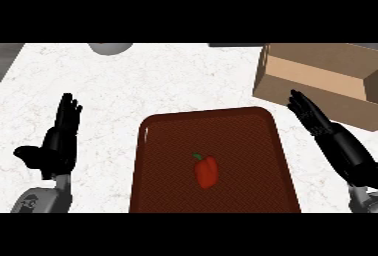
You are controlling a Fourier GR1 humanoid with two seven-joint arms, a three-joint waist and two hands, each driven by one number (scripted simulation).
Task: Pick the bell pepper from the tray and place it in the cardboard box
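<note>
White marble counter [148, 90], dark red tray [170, 150]

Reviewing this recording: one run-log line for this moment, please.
bell pepper lying on tray | cardboard box open | left hand open | right hand open beside tray

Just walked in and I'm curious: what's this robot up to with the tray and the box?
Nothing is being handled yet. A red pepper lies on the brown tray, untouched. The left hand rests open beside the tray. The right hand is open too, fingers near the cardboard box at the far right. The pepper is meant to go into that box.
</note>
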